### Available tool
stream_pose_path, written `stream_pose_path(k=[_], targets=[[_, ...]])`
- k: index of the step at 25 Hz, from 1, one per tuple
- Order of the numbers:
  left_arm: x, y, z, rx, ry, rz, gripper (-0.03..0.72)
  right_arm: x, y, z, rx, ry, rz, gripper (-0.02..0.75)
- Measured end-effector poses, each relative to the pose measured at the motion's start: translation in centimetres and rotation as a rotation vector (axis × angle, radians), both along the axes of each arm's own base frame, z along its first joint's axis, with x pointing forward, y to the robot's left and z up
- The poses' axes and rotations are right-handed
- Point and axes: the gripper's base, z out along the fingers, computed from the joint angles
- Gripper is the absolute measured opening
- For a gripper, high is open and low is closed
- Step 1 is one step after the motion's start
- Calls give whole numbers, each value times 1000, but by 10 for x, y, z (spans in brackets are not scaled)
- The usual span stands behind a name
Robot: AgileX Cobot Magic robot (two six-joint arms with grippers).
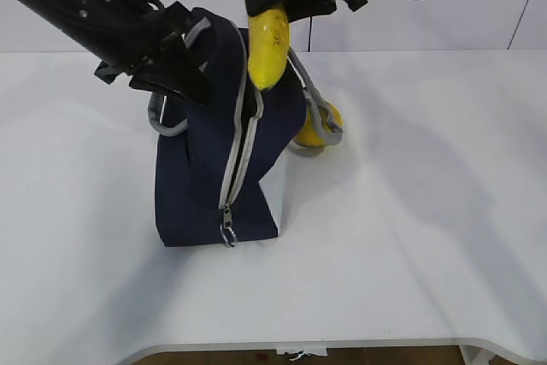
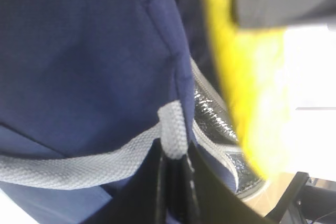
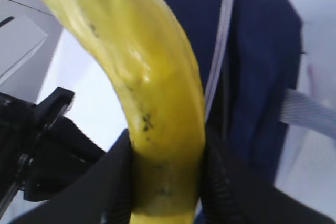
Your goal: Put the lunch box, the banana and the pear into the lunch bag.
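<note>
White table (image 1: 427,237): one lunch bag (image 1: 192,185), one pear (image 1: 318,130); right gripper (image 3: 167,182) clamps one banana (image 1: 267,40); left gripper (image 2: 176,192) pinches bag.

Both arms reach inward, left pincer (image 1: 175,70) and right pincer (image 1: 286,2) each clamped.

My table: smooth white rectangular tabletop (image 1: 410,237), rounded front edge
Wall behind me: plain pale grey-white panel (image 1: 479,14)
Light: soft shadows on tabletop

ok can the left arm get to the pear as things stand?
Probably not. The left gripper is shut on the lunch bag, holding its top edge, and the pear sits on the table behind the bag's far side, partly hidden. The right gripper, holding the banana, hangs between them.
</note>
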Motion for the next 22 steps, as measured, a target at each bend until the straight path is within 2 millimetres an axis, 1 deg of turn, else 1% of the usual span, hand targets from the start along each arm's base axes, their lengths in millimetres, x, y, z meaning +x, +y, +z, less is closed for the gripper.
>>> stream_pose_path(k=[4, 6, 7, 8, 11, 14, 16, 18, 20, 22], targets=[[2, 10, 10, -17, -30, 41, 5, 6, 7, -16, 53, 57, 8, 262], [2, 10, 11, -27, -27, 44, 5, 8, 11, -24, 54, 73, 13, 262], [4, 16, 14, -35, -34, 61, 5, 8, 13, -27, 52, 77, 18, 262], [4, 17, 15, -42, -34, 68, 5, 8, 15, -28, 51, 79, 23, 262], [4, 17, 15, -46, -33, 70, 5, 9, 22, -40, 43, 99, 40, 261], [3, 17, 15, -48, -26, 64, 5, 15, 23, -60, 3, 123, 38, 262], [3, 17, 15, -48, -25, 63, 5, 18, 21, -67, -39, 119, 35, 262], [3, 17, 16, -49, -26, 64, 5, 18, 19, -69, -66, 110, 33, 264], [3, 17, 16, -49, -26, 64, 5, 18, 19, -69, -69, 108, 31, 285], [3, 17, 16, -49, -26, 64, 5, 18, 19, -69, -70, 111, 29, 353]])
